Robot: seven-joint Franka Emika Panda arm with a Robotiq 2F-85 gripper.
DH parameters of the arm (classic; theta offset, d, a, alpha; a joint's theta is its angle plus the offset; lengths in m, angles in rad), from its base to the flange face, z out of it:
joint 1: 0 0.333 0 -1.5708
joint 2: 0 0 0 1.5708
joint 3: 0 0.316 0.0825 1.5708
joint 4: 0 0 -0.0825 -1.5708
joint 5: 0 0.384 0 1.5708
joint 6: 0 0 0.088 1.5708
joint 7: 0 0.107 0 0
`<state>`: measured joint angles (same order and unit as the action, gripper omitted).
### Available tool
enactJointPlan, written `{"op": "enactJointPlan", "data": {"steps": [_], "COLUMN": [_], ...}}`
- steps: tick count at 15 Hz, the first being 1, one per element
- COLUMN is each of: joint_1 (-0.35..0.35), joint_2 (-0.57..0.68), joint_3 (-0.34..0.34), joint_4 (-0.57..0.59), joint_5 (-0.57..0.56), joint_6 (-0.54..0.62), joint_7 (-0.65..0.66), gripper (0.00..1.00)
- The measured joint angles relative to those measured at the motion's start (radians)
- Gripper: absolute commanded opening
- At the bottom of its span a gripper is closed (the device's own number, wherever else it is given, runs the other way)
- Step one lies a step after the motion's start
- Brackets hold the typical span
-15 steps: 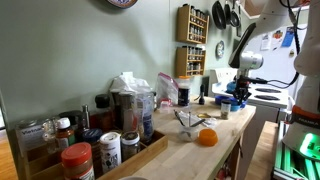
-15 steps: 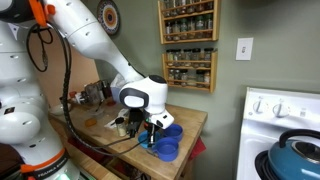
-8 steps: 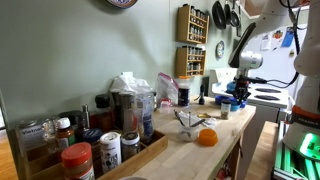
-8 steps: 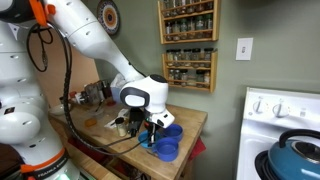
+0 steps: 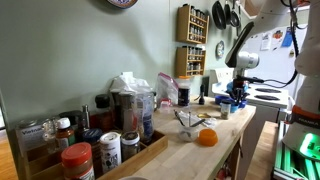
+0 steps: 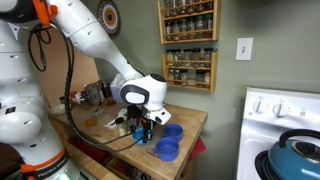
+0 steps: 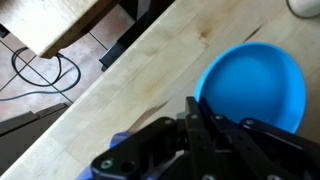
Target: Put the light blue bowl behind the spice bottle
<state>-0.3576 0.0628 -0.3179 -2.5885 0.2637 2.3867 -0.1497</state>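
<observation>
In the wrist view a round sky-blue bowl, taken as the light blue bowl, lies on the wooden counter. My gripper is nearly shut, likely with something thin between its fingers, and its tips are at the bowl's left rim. A paler bluish patch shows under the gripper body. In an exterior view two blue vessels sit at the counter's end, with the gripper just beside them. A small bottle stands near the gripper. I cannot tell if it is the spice bottle.
An orange thing and a glass bowl lie mid-counter. A wooden crate of jars stands at the near end. Spice racks hang on the wall. The counter edge drops to a floor with cables. A stove with a kettle stands beside it.
The gripper has shifted a little sideways off the blue vessels, so the one nearer the wall now shows fully. The light blue bowl has moved a little with the gripper.
</observation>
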Motion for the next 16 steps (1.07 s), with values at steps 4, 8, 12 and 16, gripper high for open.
{"op": "enactJointPlan", "data": {"steps": [4,8,12,16], "joint_1": [0.024,0.059,0.096,0.121], "joint_2": [-0.015,-0.034,-0.033,-0.025], "joint_3": [0.025,0.057,0.092,0.117], "joint_4": [0.0,0.003,0.013,0.021], "joint_5": [0.0,0.007,0.037,0.084], "joint_6": [-0.001,-0.001,0.0,0.0], "joint_7": [0.001,0.004,0.004,0.003], "gripper": [0.01,0.01,0.01,0.01]}}
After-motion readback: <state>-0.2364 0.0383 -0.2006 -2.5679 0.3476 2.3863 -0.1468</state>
